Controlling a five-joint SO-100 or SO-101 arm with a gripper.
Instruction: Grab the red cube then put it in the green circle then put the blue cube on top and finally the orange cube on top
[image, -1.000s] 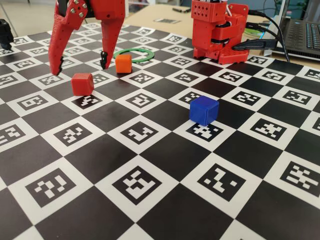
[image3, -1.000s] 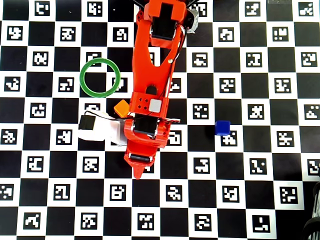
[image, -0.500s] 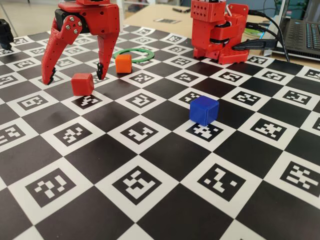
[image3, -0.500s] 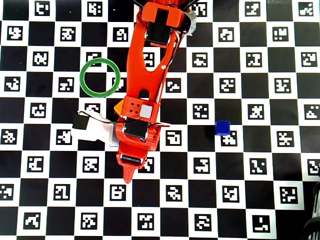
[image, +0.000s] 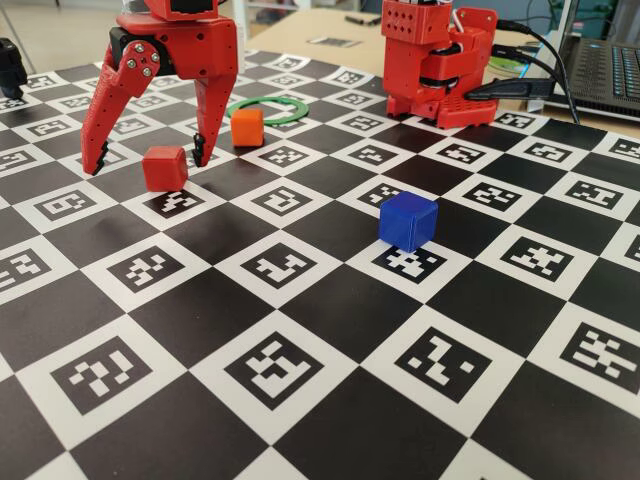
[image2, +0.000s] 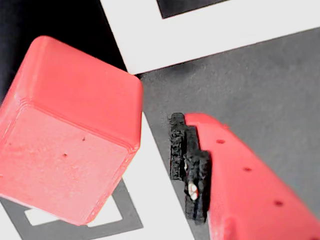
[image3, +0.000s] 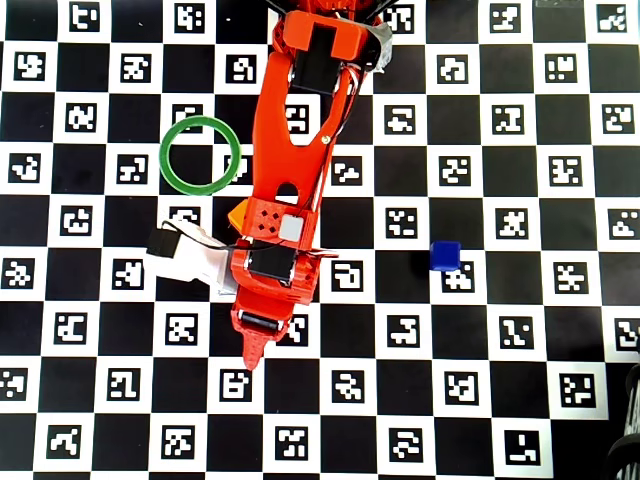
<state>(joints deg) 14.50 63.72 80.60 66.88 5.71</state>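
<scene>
Lower now than a second ago, the claw has dropped from above the checkered surface until its fingertips sit level with the red cube, and in the overhead view the arm has swung a little toward 7 o'clock. Both fingers stand wide apart, one on each side of the red cube, and neither touches it in the fixed view. In the wrist view the black ridged pad of one finger sits just beside the cube at its 3 o'clock side, a narrow strip of surface showing between them; the other finger is out of that frame.

From the fixed camera the orange cube rests at about 1 o'clock from the red cube, near it but apart. In the overhead view only a corner of the orange cube shows from under the arm. The green circle lies flat just behind the orange cube in the fixed view, at 11 o'clock from it overhead, with nothing inside it. Whether the orange cube touches the ring is hard to tell from the low angle; overhead they look apart.

The blue cube sits alone, well apart from the others, at 3 o'clock from the claw in the overhead view.
</scene>
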